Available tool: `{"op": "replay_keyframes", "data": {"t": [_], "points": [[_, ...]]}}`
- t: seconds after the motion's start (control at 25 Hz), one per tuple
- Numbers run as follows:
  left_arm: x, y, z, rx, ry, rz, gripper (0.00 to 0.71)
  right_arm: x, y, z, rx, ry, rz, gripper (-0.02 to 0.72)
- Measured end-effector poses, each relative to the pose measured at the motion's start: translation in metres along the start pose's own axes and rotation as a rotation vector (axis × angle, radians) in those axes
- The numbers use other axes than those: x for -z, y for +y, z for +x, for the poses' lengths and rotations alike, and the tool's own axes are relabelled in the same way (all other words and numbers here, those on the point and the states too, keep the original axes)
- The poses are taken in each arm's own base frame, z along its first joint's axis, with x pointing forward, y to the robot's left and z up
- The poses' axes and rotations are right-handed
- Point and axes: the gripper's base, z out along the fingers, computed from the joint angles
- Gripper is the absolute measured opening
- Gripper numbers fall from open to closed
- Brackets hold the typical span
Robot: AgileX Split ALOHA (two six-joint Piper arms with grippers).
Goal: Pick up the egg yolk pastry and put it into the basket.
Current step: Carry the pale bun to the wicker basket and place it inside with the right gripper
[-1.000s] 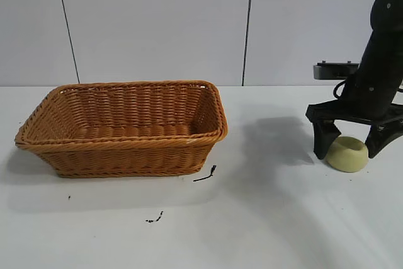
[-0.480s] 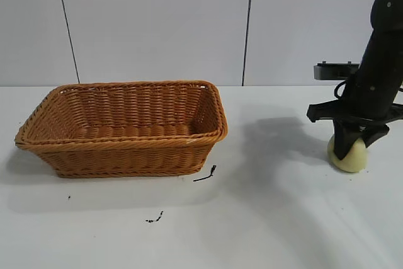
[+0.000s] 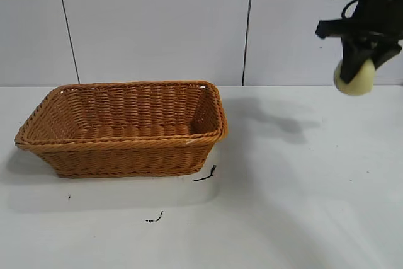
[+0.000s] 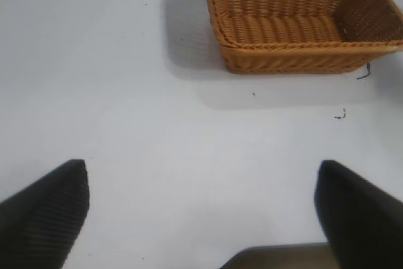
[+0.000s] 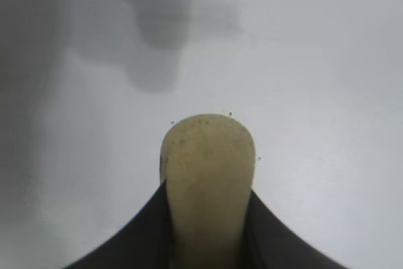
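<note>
White tabletop and pale panelled wall formed the setting. The egg yolk pastry (image 3: pixel 354 79) hung in the upper right of the exterior frame, clear of the table (image 3: pixel 302 206) and well apart from the basket (image 3: pixel 126 127), which sat at centre left. It was pinched between the fingers of the right gripper (image 3: pixel 359 67), which pressed on its two sides; the puck protruded below the fingertips, roughly half of it exposed (the right wrist view showed it on edge, wedged between the dark fingers (image 5: pixel 271 231)).

Judgement on the step in hand: the carry toward the basket should keep the pinch firm and the travel level, high enough to pass the braided rim, with release only once the pastry is over the basket's interior and lowered close to the woven floor, since a round puck dropped from height could bounce or roll.

The left gripper (image 4: pixel 201 218) stood spread wide and parked over bare table, with nothing between its fingers.
</note>
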Motion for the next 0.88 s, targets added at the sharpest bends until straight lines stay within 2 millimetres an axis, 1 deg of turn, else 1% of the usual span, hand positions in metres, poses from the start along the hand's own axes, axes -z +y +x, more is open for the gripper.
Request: {"op": "replay_keyframes", "data": {"t": [0.12, 0.2, 0.36, 0.44, 0.52, 0.6, 0.76, 0.88], "points": [[0.000, 0.000, 0.000, 0.000, 0.000, 0.000, 0.695, 0.018, 0.001, -0.008, 0.004, -0.026, 0.000, 0.137], [0.000, 0.000, 0.000, 0.000, 0.000, 0.000, 0.695, 0.026, 0.001, -0.012, 0.006, -0.052, 0.002, 0.137], [0.000, 0.000, 0.000, 0.000, 0.000, 0.000, 0.695, 0.028, 0.002, -0.014, 0.009, -0.061, 0.003, 0.137], [0.000, 0.000, 0.000, 0.000, 0.000, 0.000, 0.695, 0.028, 0.007, -0.013, 0.022, -0.057, 0.003, 0.134], [0.000, 0.000, 0.000, 0.000, 0.000, 0.000, 0.695, 0.030, 0.021, -0.015, 0.056, -0.064, -0.005, 0.131], [0.000, 0.000, 0.000, 0.000, 0.000, 0.000, 0.695, 0.035, 0.041, -0.018, 0.100, -0.085, -0.018, 0.130], [0.000, 0.000, 0.000, 0.000, 0.000, 0.000, 0.695, 0.048, 0.091, -0.024, 0.210, -0.144, -0.055, 0.130], [0.000, 0.000, 0.000, 0.000, 0.000, 0.000, 0.695, 0.045, 0.129, -0.027, 0.274, -0.165, -0.084, 0.130]]}}
